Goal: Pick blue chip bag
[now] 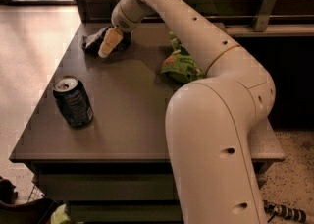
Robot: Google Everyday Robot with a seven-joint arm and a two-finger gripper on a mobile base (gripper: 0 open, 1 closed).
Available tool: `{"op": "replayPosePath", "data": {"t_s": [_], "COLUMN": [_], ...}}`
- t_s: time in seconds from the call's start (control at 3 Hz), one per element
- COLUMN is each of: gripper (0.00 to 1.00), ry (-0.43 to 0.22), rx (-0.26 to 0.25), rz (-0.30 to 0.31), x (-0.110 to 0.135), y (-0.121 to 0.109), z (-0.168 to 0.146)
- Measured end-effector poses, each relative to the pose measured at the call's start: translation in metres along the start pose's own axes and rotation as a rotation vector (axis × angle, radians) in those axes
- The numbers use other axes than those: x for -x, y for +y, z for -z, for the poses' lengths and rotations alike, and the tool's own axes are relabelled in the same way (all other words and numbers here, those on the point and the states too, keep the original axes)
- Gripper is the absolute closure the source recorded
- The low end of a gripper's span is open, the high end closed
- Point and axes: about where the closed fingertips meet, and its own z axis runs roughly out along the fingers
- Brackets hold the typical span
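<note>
The blue chip bag [94, 41] is a small, dark, crumpled foil bag at the far left of the dark table [127, 105]. My gripper [109, 44] hangs right over the bag's right side, its pale fingers pointing down at it, and it hides part of the bag. My white arm reaches to it from the lower right across the table.
A bright green chip bag [180, 65] lies to the right of the gripper, partly hidden behind my arm. A dark drink can [73, 101] stands upright near the table's front left. The table's left edge drops to a light floor. A dark wall runs behind.
</note>
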Motion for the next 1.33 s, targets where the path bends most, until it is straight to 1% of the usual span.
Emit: {"op": "replayPosePath", "data": {"t_s": [0.33, 1.33], "gripper": [0.15, 0.85], "ry": [-0.032, -0.032], "rx": [-0.003, 0.011], "rz": [0.005, 0.006], "x": [0.009, 0.009], "y": [0.006, 0.012], "z": [-0.013, -0.025]}}
